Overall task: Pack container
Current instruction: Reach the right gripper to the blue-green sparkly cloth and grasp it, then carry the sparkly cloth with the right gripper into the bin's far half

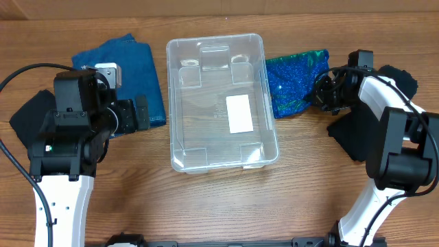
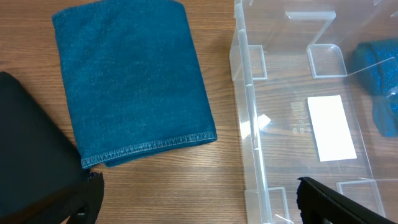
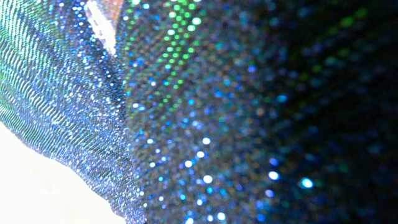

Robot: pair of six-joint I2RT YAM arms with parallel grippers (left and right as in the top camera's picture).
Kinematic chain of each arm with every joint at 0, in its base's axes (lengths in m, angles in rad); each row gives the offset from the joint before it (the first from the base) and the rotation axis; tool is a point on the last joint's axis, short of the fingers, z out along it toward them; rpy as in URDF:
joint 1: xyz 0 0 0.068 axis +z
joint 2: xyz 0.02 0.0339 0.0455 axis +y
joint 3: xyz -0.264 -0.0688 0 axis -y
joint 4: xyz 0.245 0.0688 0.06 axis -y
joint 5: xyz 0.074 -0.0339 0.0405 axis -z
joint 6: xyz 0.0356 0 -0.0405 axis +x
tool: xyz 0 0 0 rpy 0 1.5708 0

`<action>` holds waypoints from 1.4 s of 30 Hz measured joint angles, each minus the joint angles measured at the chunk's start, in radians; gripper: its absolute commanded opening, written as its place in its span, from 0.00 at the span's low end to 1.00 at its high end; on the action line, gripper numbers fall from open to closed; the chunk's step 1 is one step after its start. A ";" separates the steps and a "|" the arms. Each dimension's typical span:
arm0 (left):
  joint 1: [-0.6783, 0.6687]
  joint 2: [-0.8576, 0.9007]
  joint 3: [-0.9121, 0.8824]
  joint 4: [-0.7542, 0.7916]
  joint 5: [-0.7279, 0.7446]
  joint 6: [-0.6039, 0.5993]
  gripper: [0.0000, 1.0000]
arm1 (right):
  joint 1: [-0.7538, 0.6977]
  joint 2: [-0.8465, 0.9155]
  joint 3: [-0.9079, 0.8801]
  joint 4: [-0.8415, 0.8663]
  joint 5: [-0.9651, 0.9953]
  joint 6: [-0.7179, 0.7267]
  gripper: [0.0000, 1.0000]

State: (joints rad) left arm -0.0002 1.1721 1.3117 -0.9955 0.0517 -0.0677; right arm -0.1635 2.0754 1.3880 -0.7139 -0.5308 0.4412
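The clear container (image 1: 175,103) stands at the table's middle with a white label (image 1: 239,113) on its base and nothing in it. It also shows in the left wrist view (image 2: 245,93). A folded blue cloth (image 1: 130,68) lies to its left, also in the left wrist view (image 2: 130,87). A blue-green sequined cloth (image 1: 295,79) lies to its right. My left gripper (image 1: 140,113) is open and empty (image 2: 199,199) between the blue cloth and the container wall. My right gripper (image 1: 320,89) is at the sequined cloth's right edge. That cloth fills the right wrist view (image 3: 217,112) and hides the fingers.
A black cloth (image 1: 27,116) lies under the left arm and shows in the left wrist view (image 2: 31,149). More black cloth (image 1: 350,137) lies by the right arm. The table's far edge runs just behind the container.
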 measured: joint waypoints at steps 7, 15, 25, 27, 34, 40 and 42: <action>0.000 0.000 0.000 0.000 0.000 0.000 1.00 | 0.027 -0.315 0.107 -0.072 -0.009 -0.109 0.04; 0.000 0.000 0.000 0.000 0.000 0.000 1.00 | 0.351 -0.638 0.150 -0.093 0.000 -0.377 0.04; 0.000 0.000 0.000 0.000 0.000 0.000 1.00 | 0.655 -0.253 0.149 -0.116 0.090 -0.791 0.04; 0.000 0.000 0.000 0.000 0.000 0.000 1.00 | 0.654 -0.213 0.149 -0.087 0.122 -0.874 0.04; 0.000 0.000 0.000 0.000 0.000 0.000 1.00 | 0.654 -0.212 0.149 0.073 0.274 -0.888 1.00; 0.000 0.000 0.000 -0.005 0.000 0.000 1.00 | 0.603 -0.212 0.149 0.064 0.697 -0.608 1.00; 0.000 0.000 0.000 -0.004 0.000 0.000 1.00 | 0.614 -0.222 0.149 0.064 0.776 -0.576 1.00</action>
State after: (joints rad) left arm -0.0002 1.1721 1.3121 -0.9997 0.0517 -0.0677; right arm 0.4507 1.8534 1.5372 -0.6495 0.2447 -0.1352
